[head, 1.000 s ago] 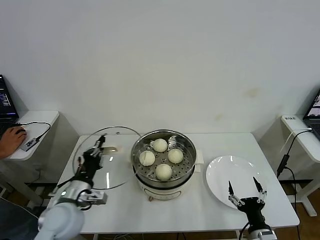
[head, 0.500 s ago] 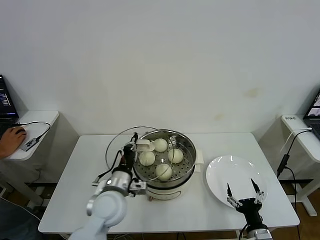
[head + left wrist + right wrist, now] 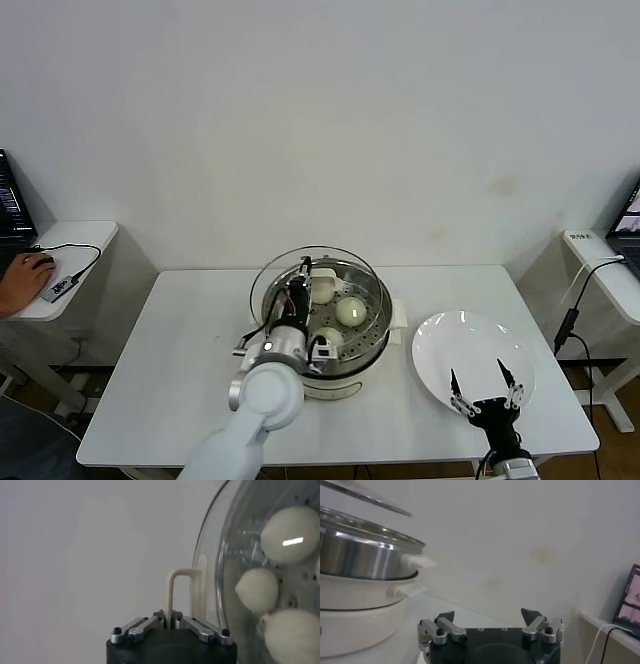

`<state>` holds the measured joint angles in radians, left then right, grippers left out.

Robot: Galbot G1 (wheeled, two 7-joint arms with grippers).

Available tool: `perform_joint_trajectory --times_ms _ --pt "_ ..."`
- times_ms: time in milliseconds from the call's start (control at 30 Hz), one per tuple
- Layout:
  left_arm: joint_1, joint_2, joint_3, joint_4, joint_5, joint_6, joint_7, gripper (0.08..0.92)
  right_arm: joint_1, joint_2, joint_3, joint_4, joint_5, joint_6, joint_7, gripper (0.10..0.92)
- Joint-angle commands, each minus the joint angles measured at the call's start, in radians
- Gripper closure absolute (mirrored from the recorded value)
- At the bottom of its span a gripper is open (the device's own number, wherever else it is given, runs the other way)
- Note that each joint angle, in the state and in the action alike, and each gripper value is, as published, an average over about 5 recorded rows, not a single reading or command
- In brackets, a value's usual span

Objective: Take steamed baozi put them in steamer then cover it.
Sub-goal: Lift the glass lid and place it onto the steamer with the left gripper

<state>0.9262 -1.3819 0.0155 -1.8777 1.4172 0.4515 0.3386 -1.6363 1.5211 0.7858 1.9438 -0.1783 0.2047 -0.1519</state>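
The steel steamer (image 3: 372,342) stands mid-table on its cream base (image 3: 330,385). Cream-white baozi lie on its tray; three show in the head view, one at the right (image 3: 349,311), and three through the glass in the left wrist view (image 3: 257,589). My left gripper (image 3: 303,278) is shut on the cream handle (image 3: 181,590) of the clear glass cover (image 3: 275,270) and holds it tilted just above the pot, shifted a little to the left. The cover's rim also shows in the right wrist view (image 3: 365,498). My right gripper (image 3: 484,386) is open and empty above the white plate.
A white plate (image 3: 440,345) lies at the table's right. Side tables flank the main table; on the left one a person's hand (image 3: 24,277) rests on a mouse, the right one holds a white device (image 3: 590,246) and cables. The steamer also shows in the right wrist view (image 3: 360,547).
My left gripper has carried the cover from the table's left side rightward to above the steamer. The right gripper has stayed over the plate.
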Motion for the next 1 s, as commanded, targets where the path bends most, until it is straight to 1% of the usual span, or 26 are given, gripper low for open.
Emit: perform_joint_trajectory --times_ms 33,467,1000 --pt "-0.028 -0.074 0.027 0.1 0.069 0.006 0.004 0.85 0.002 0.002 -0.001 -0.008 -0.006 0.002 0.0 0.203" --pt "-0.001 -0.103 0.004 0.134 0.108 -0.012 -0.016 0.85 -0.001 -0.004 -0.007 -0.011 0.003 0.006 0.0 0.203" --pt "0.025 -0.106 0.002 0.115 0.108 -0.017 -0.018 0.85 -0.002 -0.001 -0.013 -0.013 0.001 0.008 0.001 0.203"
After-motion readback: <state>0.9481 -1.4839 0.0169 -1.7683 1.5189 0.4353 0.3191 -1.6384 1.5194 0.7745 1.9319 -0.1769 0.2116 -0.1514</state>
